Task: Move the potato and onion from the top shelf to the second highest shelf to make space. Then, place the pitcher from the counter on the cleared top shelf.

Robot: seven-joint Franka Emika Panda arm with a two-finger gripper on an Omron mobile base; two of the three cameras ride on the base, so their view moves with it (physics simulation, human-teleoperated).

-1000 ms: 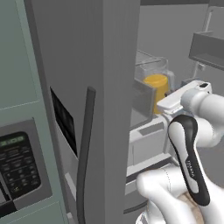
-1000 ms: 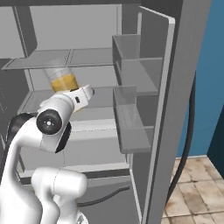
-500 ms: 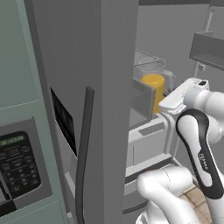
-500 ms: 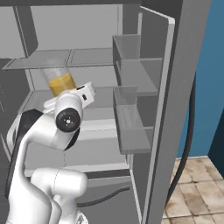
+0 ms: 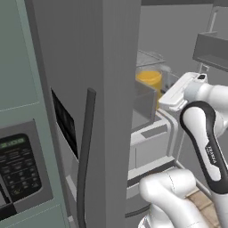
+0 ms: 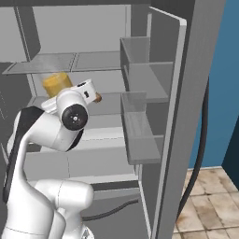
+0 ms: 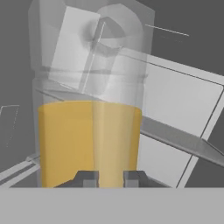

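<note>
Pitcher (image 7: 89,131) in end effector (image 7: 110,178), fridge door (image 5: 84,89) alongside

Open fridge door (image 6: 186,93) with door bins (image 6: 144,79)

Open grey fridge door (image 6: 186,107), blue wall (image 6: 224,84), tan tiled floor (image 6: 210,196)

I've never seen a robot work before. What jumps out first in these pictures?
The clear pitcher, half full of orange-yellow liquid, sits right in front of the gripper, whose fingers are shut on it. The white arm reaches into the open fridge, carrying the pitcher just under the top shelf. On the left stands the open grey fridge door with its long dark handle.
</note>
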